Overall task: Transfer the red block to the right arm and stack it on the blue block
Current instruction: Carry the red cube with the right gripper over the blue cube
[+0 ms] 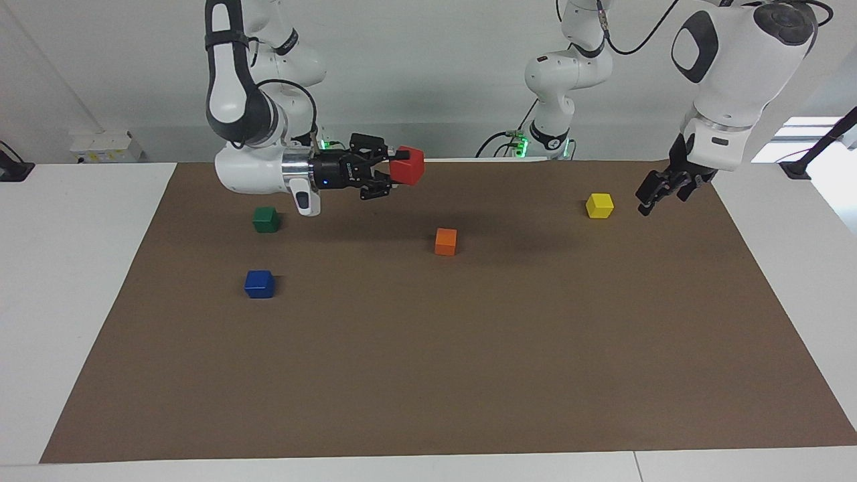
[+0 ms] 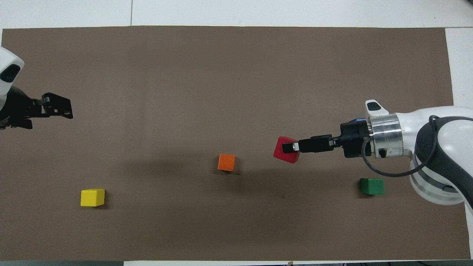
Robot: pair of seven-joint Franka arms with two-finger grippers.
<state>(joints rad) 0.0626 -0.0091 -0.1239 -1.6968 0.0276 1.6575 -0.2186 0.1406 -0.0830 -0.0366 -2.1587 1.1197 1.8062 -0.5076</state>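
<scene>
Right tool (image 1: 394, 171) pinches the red block (image 1: 408, 166), held level in the air above the brown surface (image 1: 469, 348). Blue block (image 1: 259, 284) rests on the surface below the right arm (image 1: 258, 164). Left tool (image 1: 663, 191) hangs beside the yellow block (image 1: 599, 205); its fingers are wide open.

My facing cam sits high across the desk (image 1: 80, 281), looking back at both arm bases w/ the wall in shot. My overhead cam is above the robots' end, aimed forward & steeply down, closer in, arms cropped. Both share the brown mat (image 1: 469, 361) (image 2: 221, 66), half a turn apart, so sides swap.
</scene>
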